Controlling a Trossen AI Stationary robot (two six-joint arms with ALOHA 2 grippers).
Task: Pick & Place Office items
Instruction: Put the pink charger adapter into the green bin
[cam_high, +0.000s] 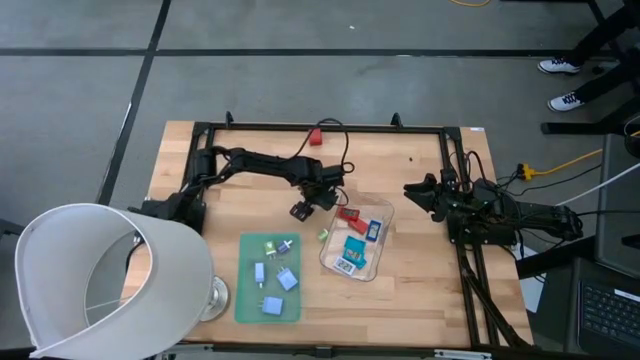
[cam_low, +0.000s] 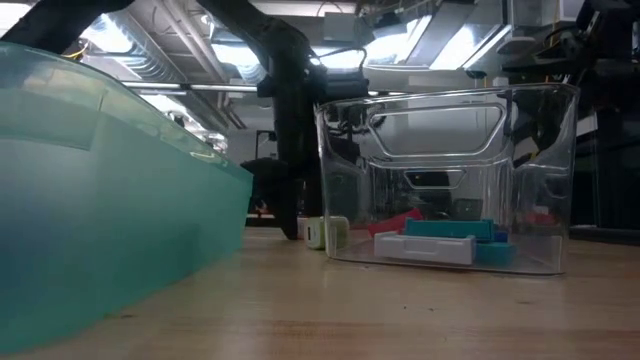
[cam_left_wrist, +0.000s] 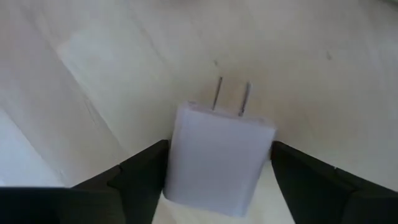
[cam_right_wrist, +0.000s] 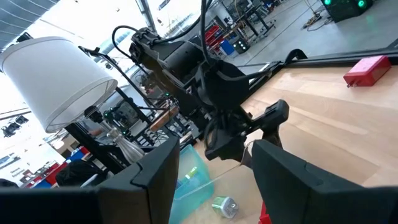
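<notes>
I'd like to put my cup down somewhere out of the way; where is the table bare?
Bare wood runs along the table's front edge right of the clear tray, and along the back left corner. It is crowded mid-table: green mat, tray, small pieces, and the left hand over them. The lampshade covers the front left.

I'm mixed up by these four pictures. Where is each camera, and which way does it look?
High view: above, looking straight down; both arms, clear tray, green mat.
Low view: at tabletop height, looking across; tray, left arm behind.
Left wrist view: on the left arm; left hand around a white plug.
Right wrist view: on the right arm; open right hand, left arm, lamp.
Shared: high and low both show the tray.
</notes>
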